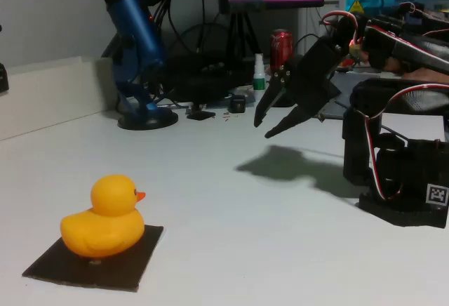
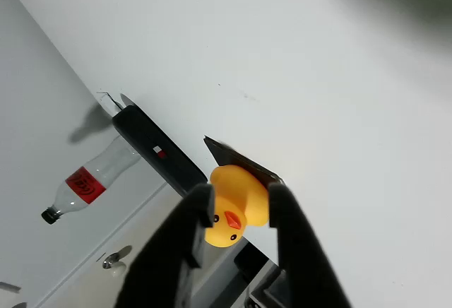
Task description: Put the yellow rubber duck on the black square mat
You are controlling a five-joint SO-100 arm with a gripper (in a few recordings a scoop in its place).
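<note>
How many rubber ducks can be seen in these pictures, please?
1. The yellow rubber duck sits on the black square mat, at lower left in the fixed view. The wrist view shows this same duck between the pincer's fingers, far away.

The fixed view stands low, close to the white table [image 1: 231, 250], and looks across it toward the cluttered back. The yellow rubber duck [image 1: 103, 220] on the black square mat [image 1: 133, 260] is near this camera, the gripper [image 1: 263, 127] farther away. The wrist view looks along the fingers [image 2: 185, 248] from above, tilted. Both views share the duck, mat and table.
</note>
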